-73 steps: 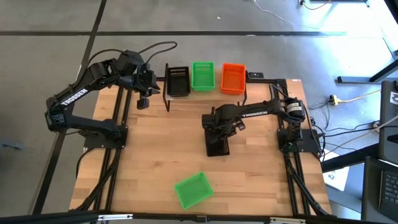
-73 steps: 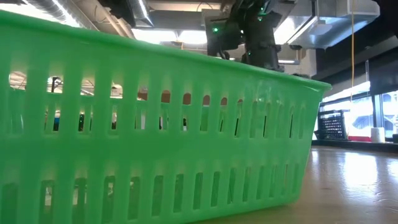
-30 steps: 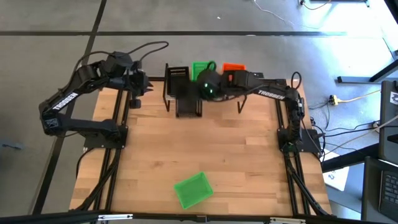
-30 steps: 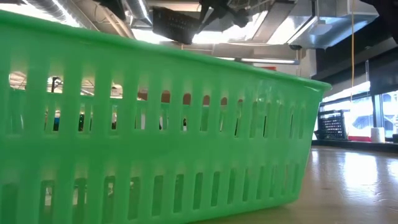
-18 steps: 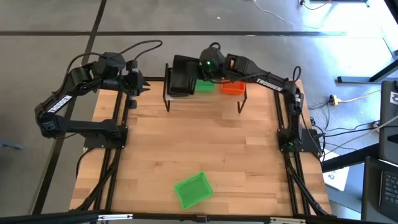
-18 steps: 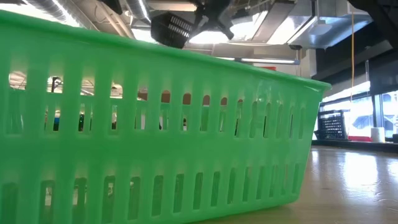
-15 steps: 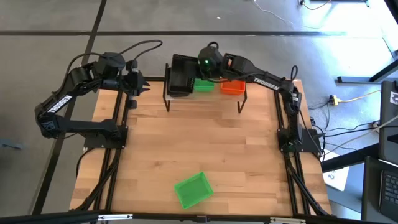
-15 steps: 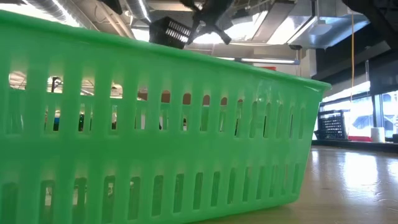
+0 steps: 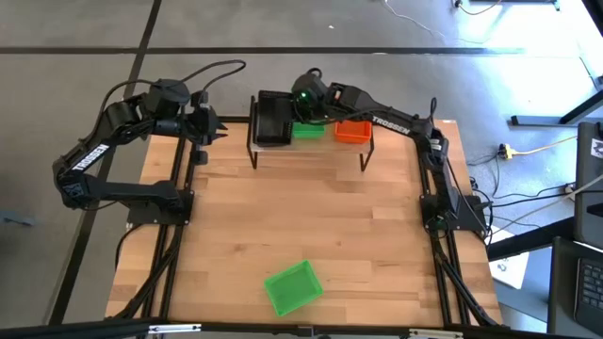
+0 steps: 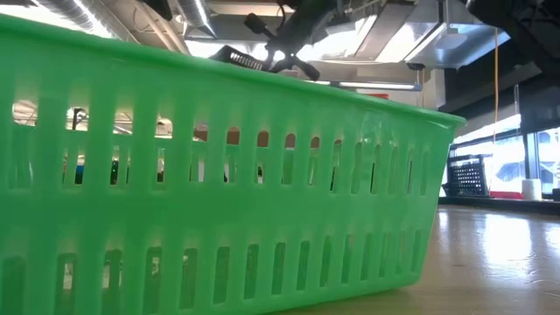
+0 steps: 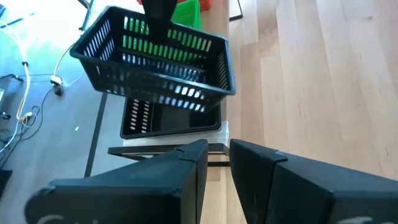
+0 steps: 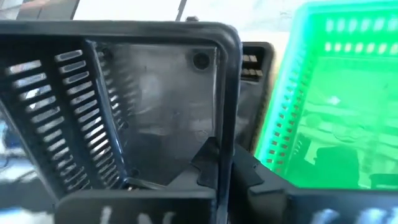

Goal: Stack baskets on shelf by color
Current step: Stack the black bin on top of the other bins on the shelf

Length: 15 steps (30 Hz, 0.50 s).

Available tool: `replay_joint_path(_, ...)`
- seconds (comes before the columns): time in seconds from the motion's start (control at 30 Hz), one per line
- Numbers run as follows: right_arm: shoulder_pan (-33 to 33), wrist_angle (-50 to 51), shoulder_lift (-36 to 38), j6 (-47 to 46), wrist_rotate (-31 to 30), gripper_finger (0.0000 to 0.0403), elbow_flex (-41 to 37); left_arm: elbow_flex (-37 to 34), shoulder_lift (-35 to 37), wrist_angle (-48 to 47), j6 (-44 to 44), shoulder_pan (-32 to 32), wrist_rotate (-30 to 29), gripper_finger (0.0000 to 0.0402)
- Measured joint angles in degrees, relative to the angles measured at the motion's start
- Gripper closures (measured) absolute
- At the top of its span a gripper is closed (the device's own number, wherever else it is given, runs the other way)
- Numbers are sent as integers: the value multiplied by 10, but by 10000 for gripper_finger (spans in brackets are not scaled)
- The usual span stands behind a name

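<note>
Step in hand: nesting a black basket (image 11: 155,53) into the black one (image 11: 171,118) already on the shelf (image 9: 311,146). My right hand (image 12: 217,165) is clamped on its rim, holding it tilted just above that stack. Next I must level it, lower it square, then release. Green (image 9: 307,129) and orange (image 9: 352,132) stacks sit alongside, apparently empty inside. A loose green basket (image 9: 293,287) waits on the table (image 9: 311,226). Left hand (image 11: 214,155), nearly closed on nothing, hangs beside the shelf.

Grey concrete floor (image 9: 396,28) with dark seam lines; yellow cable (image 9: 537,148) at right; ceiling ducts (image 10: 455,31) and bright ceiling lights (image 10: 254,51); window (image 10: 507,157) at right.
</note>
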<state>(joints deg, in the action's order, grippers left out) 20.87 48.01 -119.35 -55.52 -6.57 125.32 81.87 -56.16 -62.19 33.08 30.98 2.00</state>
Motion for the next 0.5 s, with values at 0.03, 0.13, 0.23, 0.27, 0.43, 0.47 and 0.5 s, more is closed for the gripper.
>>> replay_joint_path(0.03,2,-3,-1,10,13,398,0,0,0,0,0,0,0,342)
replay_joint_path(0.13,8,-6,-2,19,50,388,0,0,0,0,0,0,0,342)
replay_joint_path(0.23,10,-7,-2,21,47,380,0,0,0,0,-1,0,0,342)
replay_joint_path(0.27,11,-8,-2,22,43,380,0,0,0,0,-1,0,0,342)
replay_joint_path(0.43,15,-20,-2,29,36,378,0,0,0,0,-1,0,0,342)
replay_joint_path(0.47,15,-21,-2,34,36,378,0,0,0,0,-1,0,-1,342)
replay_joint_path(0.5,15,-23,-2,37,36,378,0,0,0,0,-1,0,-1,342)
